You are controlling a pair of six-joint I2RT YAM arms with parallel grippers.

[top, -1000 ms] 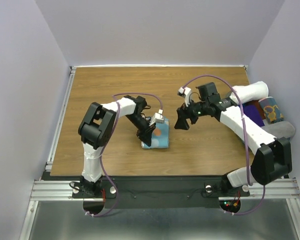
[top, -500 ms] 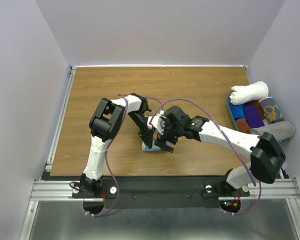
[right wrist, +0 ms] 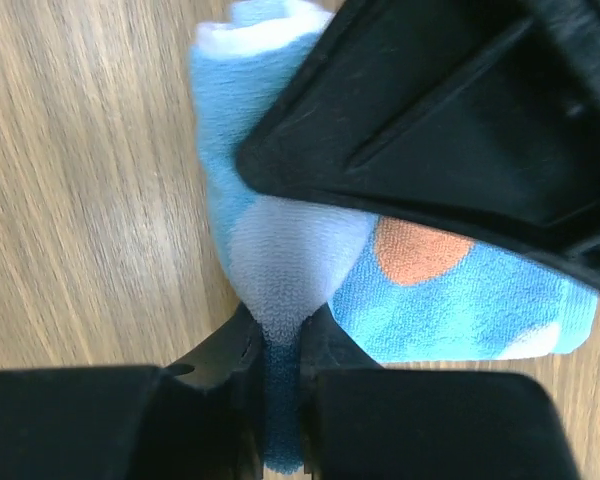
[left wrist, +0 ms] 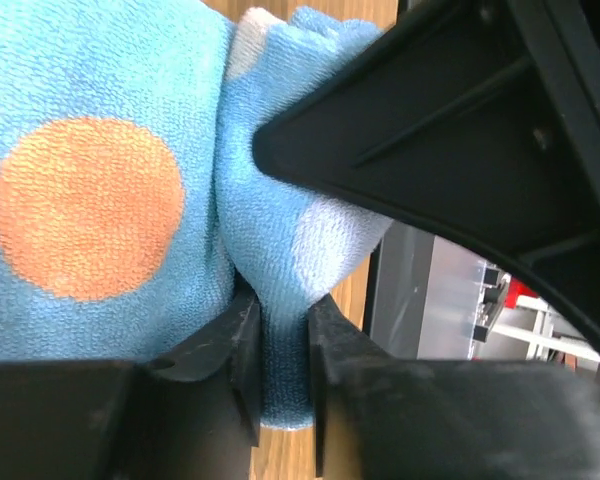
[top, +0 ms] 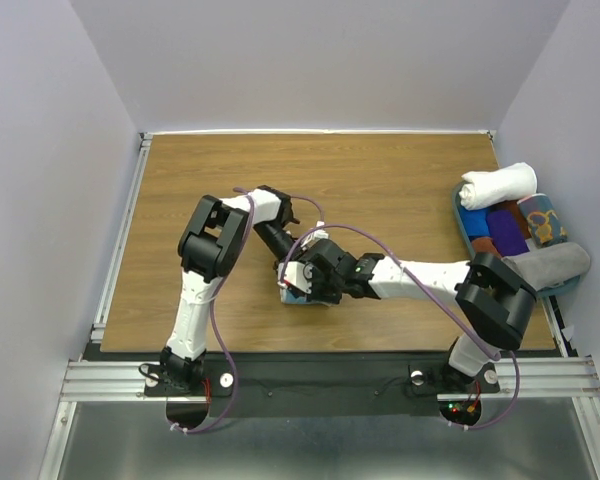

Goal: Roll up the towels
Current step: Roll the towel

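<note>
A: Why such a crowd at the lower centre of the overhead view?

B: Both hold one thing. The light blue towel (left wrist: 100,160) lies bunched on the counter (top: 400,180) there, and the left gripper (left wrist: 280,345) is clamped on a fold of it, low in its wrist view. The right gripper (right wrist: 280,375) squeezes a pale fold the same way.

A: To what end?

B: Likely two holds keep the cloth taut, so it can be rolled evenly.

A: And where is the towel from each gripper?

B: Caught between the jaws, then spreading upward in both wrist views.
</note>
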